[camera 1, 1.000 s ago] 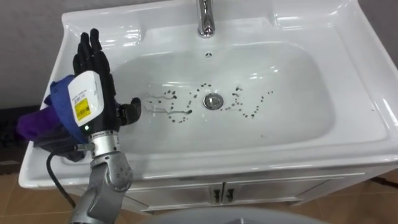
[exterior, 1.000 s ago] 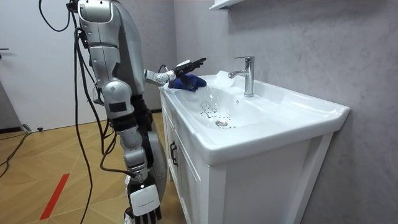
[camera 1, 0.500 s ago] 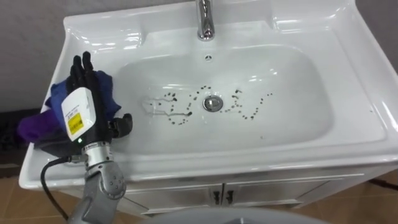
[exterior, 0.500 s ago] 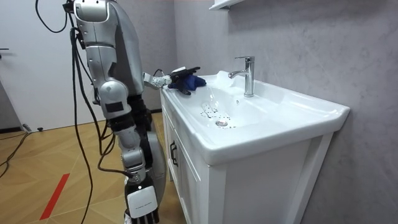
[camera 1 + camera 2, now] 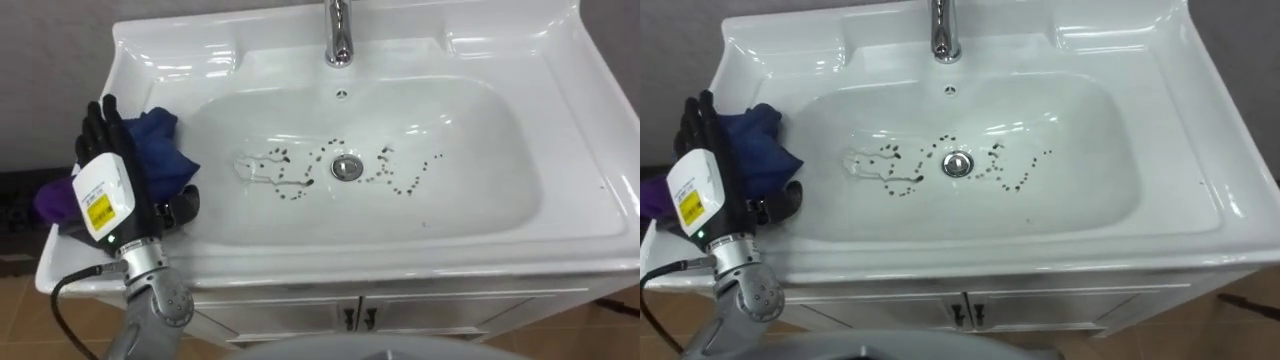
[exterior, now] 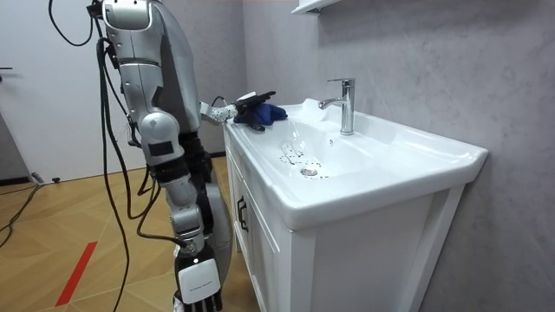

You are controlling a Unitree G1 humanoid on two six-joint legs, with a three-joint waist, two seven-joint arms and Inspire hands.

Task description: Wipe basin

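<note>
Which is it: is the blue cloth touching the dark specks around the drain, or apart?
Apart. The left eye view shows the blue cloth on the basin's left rim, with bare white basin between it and the dark specks.

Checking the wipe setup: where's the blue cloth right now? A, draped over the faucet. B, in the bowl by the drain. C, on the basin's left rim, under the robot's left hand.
C: the blue cloth lies on the left rim of the basin, with the left hand resting over it.
</note>
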